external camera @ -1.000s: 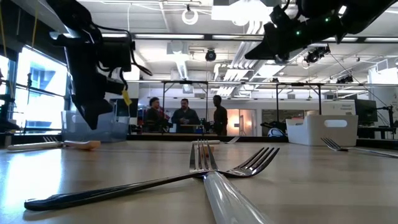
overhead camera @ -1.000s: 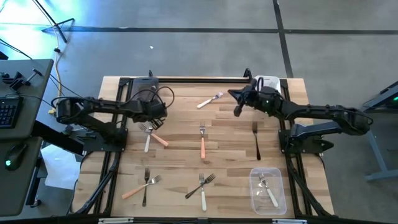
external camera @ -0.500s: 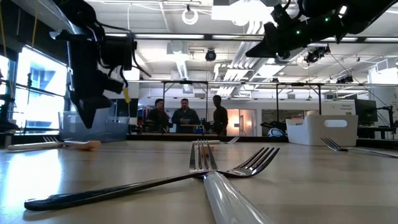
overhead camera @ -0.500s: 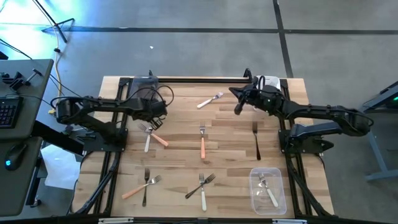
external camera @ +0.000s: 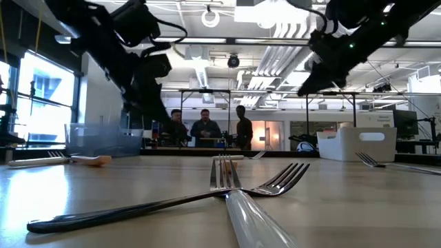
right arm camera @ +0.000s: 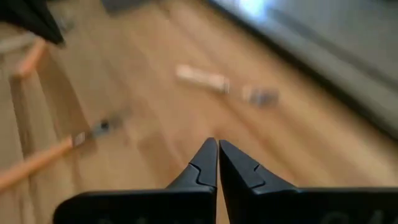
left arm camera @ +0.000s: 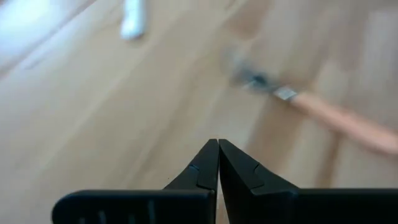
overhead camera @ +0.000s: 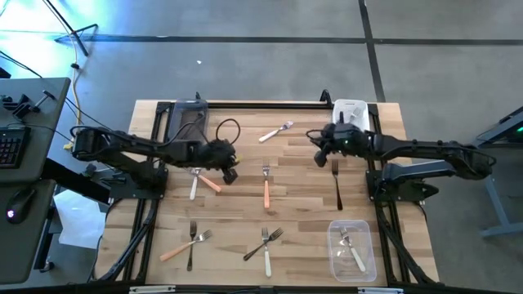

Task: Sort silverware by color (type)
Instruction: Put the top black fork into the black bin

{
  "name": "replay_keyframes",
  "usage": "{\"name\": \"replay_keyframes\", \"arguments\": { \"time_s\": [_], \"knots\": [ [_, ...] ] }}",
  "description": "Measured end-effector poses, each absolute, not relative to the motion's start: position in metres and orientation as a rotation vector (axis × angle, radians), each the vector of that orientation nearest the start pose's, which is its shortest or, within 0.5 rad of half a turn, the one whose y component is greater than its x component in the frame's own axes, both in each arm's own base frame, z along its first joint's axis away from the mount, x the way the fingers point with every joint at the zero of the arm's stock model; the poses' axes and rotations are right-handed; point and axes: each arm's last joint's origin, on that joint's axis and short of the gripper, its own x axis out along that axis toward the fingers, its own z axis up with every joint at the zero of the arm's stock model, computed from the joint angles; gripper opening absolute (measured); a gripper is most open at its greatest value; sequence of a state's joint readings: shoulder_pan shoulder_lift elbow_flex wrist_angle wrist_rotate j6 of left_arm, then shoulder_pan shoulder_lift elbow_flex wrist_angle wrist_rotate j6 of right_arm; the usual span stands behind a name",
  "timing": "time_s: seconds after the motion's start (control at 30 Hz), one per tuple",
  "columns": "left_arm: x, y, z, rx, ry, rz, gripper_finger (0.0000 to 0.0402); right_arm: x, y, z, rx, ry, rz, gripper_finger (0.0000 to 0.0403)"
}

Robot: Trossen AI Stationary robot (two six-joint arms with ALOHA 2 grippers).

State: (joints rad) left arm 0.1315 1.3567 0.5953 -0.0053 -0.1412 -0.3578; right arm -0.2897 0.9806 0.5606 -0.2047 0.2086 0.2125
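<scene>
- Nearest the front table edge (overhead camera: 270, 283) we see a white-handled fork crossed with a dark one (overhead camera: 265, 242), an orange and dark pair (overhead camera: 186, 244) leftward.
- Right of them, the clear bin (overhead camera: 350, 252) holds one fork.
- Farther back, an orange fork (overhead camera: 266, 185) lies mid-table, a dark fork (overhead camera: 337, 183) to its right.
- Left gripper (overhead camera: 231, 174) hovers beside the white and orange crossed forks (overhead camera: 200, 179), fingers pressed together, empty.
- Right gripper (overhead camera: 319, 158) hangs just beside the dark fork's tines, fingers together, empty.
- Farthest: a white fork (overhead camera: 275, 131), grey bin (overhead camera: 187, 119), white bin (overhead camera: 350, 110).
</scene>
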Motion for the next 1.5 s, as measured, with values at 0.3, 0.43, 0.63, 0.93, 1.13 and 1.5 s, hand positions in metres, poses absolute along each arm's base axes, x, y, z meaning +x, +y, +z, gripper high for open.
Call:
{"name": "replay_keyframes", "arguments": {
  "time_s": [0.3, 0.43, 0.63, 0.93, 1.13, 1.5],
  "knots": [
    [0.240, 0.033, 0.151, -0.307, 0.649, 0.310, 0.0003, 0.166, -0.036, 0.208, 0.564, 0.934, -0.647, 0.0000],
    [0.235, 0.027, 0.145, -0.296, 0.670, 0.327, 0.0003, 0.155, -0.028, 0.202, 0.653, 1.035, -0.737, 0.0003],
    [0.236, 0.022, 0.145, -0.263, 0.656, 0.338, 0.0003, 0.152, -0.026, 0.187, 0.774, 1.095, -0.864, 0.0046],
    [0.237, 0.010, 0.145, -0.254, 0.662, 0.295, 0.0003, 0.167, -0.026, 0.161, 0.848, 1.256, -0.940, 0.0127],
    [0.237, 0.009, 0.145, -0.251, 0.660, 0.294, 0.0003, 0.179, -0.027, 0.139, 0.909, 1.370, -0.926, 0.0125],
    [0.236, 0.009, 0.144, -0.250, 0.666, 0.296, 0.0003, 0.188, -0.035, 0.132, 0.905, 1.409, -0.839, 0.0037]
  ]
}}
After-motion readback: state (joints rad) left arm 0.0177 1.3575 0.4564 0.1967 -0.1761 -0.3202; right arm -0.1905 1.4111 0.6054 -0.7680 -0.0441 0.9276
